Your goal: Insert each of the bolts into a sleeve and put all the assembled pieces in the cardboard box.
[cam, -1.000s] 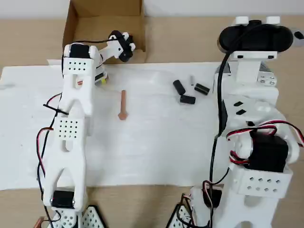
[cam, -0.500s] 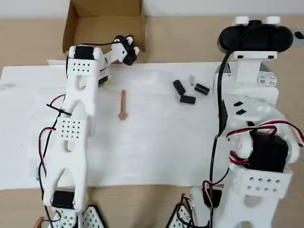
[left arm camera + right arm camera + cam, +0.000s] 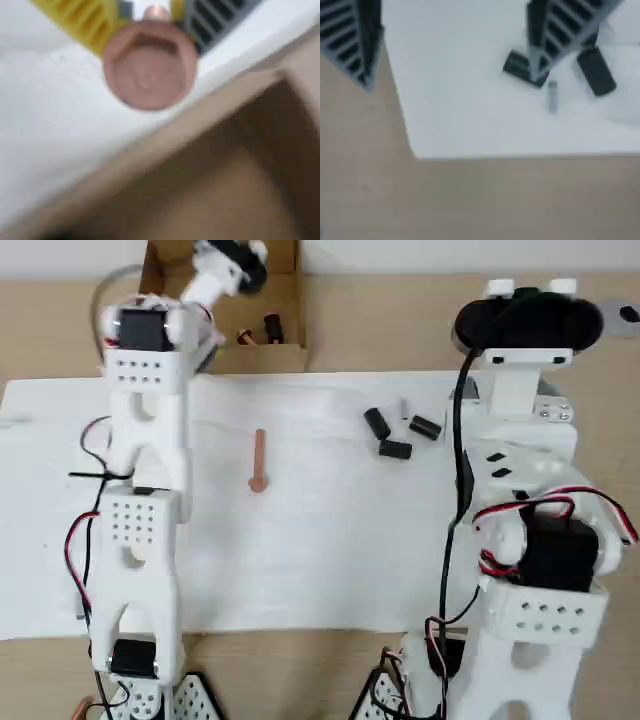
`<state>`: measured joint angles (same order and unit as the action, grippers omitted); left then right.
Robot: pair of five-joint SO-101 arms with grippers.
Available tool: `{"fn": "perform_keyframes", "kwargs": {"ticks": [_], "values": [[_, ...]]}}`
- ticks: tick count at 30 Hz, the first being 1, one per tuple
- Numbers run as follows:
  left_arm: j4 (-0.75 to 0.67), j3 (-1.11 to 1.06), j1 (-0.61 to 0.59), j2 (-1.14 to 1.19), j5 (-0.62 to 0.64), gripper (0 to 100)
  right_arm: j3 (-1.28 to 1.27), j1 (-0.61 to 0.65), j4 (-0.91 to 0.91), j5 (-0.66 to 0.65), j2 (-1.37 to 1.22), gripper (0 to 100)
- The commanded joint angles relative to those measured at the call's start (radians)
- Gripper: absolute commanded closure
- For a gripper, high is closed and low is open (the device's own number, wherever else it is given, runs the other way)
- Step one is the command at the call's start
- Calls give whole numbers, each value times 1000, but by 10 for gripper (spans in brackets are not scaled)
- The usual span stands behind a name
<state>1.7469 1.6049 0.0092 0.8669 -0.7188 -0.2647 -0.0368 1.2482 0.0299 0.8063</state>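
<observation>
At the upper left the cardboard box (image 3: 262, 359) is sitting open, with one assembled piece (image 3: 260, 332) lying by its near wall, a coppery bolt wearing a black sleeve. Lower down, on the white sheet (image 3: 330, 540), a loose bolt (image 3: 259, 462) is lying lengthwise, head toward the bottom of the frame. It is looking stiff, light and smooth, and likely to roll, so I would be taking it across the shank just above the head. Further right, three black sleeves (image 3: 395, 450) are lying clustered with a small grey pin (image 3: 404, 410) beside them. These short rigid tubes are probably rolling easily too, and a grip across the middle is leaving both ends free.

The left arm is standing stretched up the frame, its left gripper (image 3: 238, 258) hanging over the box's far side. In its wrist view the fingers are seemingly pinching a held bolt (image 3: 149, 70), hex head facing the camera; whether a sleeve is on it I cannot tell. At the right the other arm is sitting folded, and the right gripper (image 3: 454, 82) is holding its fingers spread wide, empty, near the sleeves.
</observation>
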Motion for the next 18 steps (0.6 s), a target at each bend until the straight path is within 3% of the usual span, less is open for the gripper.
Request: {"fn": "perform_keyframes", "kwargs": {"ticks": [1,8,12,18], "values": [[8,40,-58,-193,169,991,-45,50,-29,37,18,760],[9,-147,-198,-331,508,993,-74,239,-29,152,15,760],[11,-417,-236,-521,542,993,-74,334,-29,152,8,760],[3,-910,-172,-883,583,990,-81,364,-31,146,8,760]]}}
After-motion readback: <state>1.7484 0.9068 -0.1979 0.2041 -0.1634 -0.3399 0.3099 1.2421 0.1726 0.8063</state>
